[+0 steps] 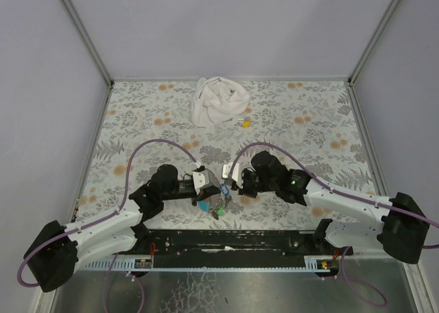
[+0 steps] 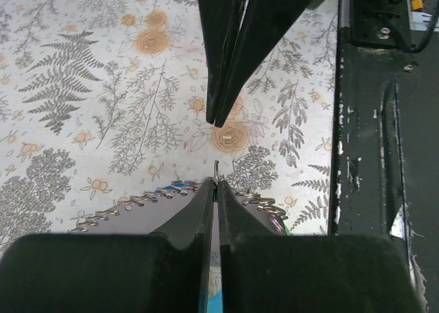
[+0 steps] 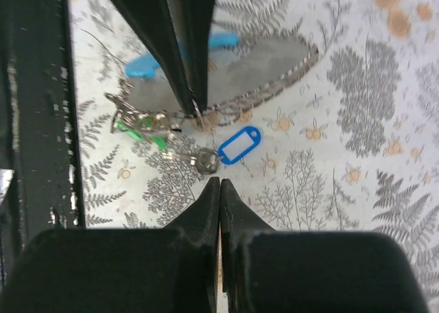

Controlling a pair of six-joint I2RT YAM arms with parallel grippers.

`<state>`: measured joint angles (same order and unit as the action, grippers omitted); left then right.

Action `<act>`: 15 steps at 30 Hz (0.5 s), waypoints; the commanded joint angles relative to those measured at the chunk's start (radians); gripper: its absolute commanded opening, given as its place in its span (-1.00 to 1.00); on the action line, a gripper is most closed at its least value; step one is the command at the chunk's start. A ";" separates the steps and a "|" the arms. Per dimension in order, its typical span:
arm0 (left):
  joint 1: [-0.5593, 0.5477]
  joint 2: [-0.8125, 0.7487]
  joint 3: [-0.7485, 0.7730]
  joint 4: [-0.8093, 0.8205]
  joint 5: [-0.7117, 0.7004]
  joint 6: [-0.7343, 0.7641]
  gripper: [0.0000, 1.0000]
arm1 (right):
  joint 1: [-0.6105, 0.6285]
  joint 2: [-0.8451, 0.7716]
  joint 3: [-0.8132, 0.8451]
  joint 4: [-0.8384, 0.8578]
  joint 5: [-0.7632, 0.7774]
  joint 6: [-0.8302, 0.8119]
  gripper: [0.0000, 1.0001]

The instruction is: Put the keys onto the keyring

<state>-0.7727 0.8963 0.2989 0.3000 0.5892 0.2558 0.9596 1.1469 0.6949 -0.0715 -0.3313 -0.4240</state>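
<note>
The keyring is a thin metal ring on a grey strap with a blue inner side; it lies between the two grippers. My left gripper is shut on the ring, whose edge sticks up between its tips; it also shows from above in the right wrist view. Green-capped keys lie beside the strap, also seen from the top. A silver key with a blue tag lies just past my right gripper, which is shut and empty.
A crumpled white cloth lies at the back of the flowered table, with a small yellow thing to its right. The black base rail runs along the near edge, close to the keys.
</note>
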 commanded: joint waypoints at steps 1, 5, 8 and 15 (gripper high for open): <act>-0.002 -0.030 -0.010 0.059 -0.100 -0.015 -1.00 | -0.006 0.084 0.062 -0.024 0.134 0.115 -1.00; -0.002 -0.073 -0.023 0.060 -0.230 -0.051 -1.00 | -0.010 0.144 0.071 -0.016 0.124 0.210 -0.60; -0.002 -0.101 -0.034 0.059 -0.312 -0.074 -1.00 | -0.012 0.204 0.104 -0.060 0.104 0.217 -0.40; 0.000 -0.101 -0.038 0.064 -0.433 -0.109 -1.00 | -0.031 0.313 0.183 -0.101 0.208 0.445 -0.37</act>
<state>-0.7723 0.8066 0.2668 0.2993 0.2714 0.1799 0.9470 1.4235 0.7998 -0.1490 -0.1997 -0.1600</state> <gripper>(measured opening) 0.010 0.308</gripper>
